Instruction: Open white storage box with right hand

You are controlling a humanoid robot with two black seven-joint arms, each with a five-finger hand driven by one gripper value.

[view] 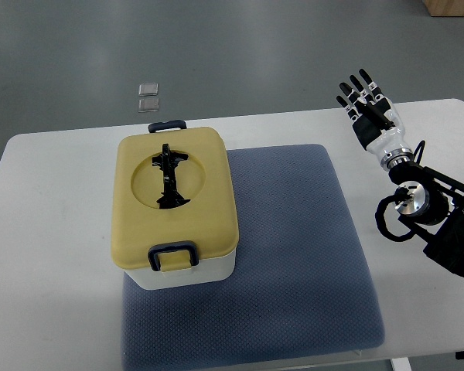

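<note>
Starting at the left, you have a white tabletop with rounded corners, bare along its left edge. Beyond its far edge, on the grey floor, lie two small clear squares, one just behind the other.

Moving right, you come to the storage box: a white body under a mustard-yellow lid. It stands left of the tabletop's middle, with its right and near parts resting on a blue-grey mat and its left side overhanging the mat onto the bare tabletop. The lid is down. A dark clasp sits at the lid's near edge, and another clasp at the far edge. In the round hollow on top of the lid you can see a black handle, lying flat along the box's length.

The mat runs from just short of the tabletop's far edge to its near edge.

Further right, well apart from the box, your right hand hovers by the far right corner of the tabletop. Its fingers are stretched out straight and spread, pointing toward the far edge, and it has hold of nothing. The black forearm enters from the right edge.
</note>
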